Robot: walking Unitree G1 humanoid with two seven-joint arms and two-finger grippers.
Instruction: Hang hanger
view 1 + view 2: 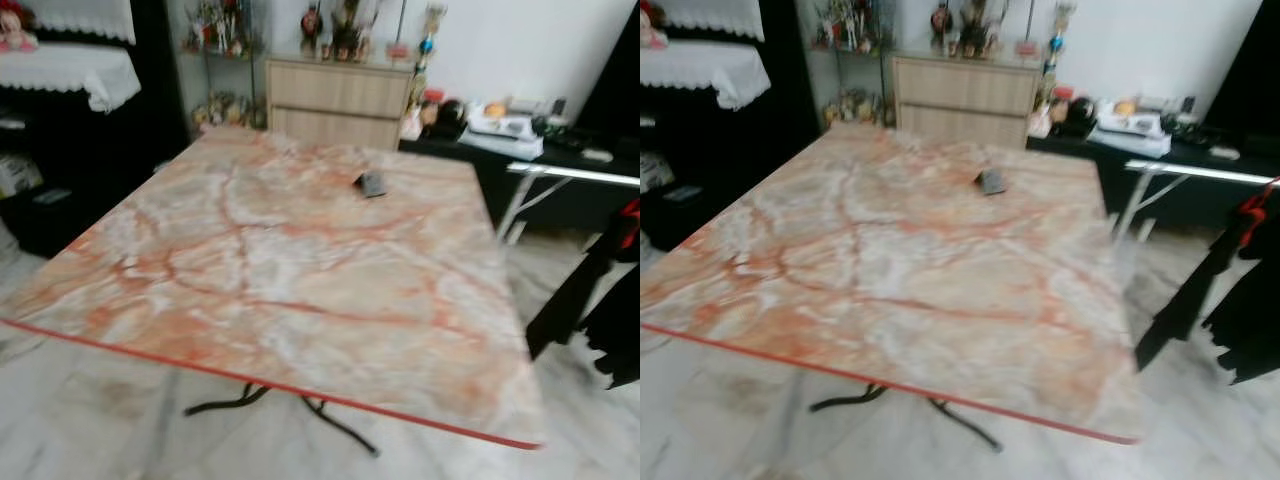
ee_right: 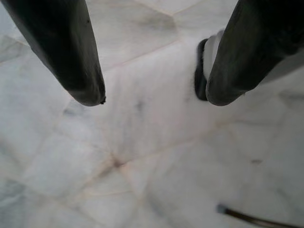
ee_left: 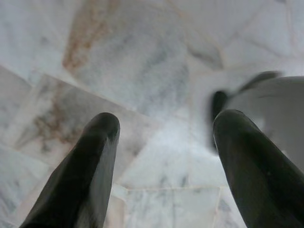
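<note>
Evidently the search step is in hand: both arms are moving, the left gripper (image 3: 164, 126) and right gripper (image 2: 152, 97) each spread wide, holding nothing, with only pale floor tiles (image 2: 142, 161) below their fingertips. A red hanger can be made out only in part, at the right edge, so its long axis cannot be told. Ahead stands a marble-patterned table (image 1: 280, 290); dark garments (image 1: 1240, 290) hang beyond the right gripper's side, a likely place to look next.

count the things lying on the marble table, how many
1: a small dark object lies on the marble table, toward its far side, right of centre. It is too blurred to identify. Both grippers hang open over the floor, left gripper, right gripper.
</note>
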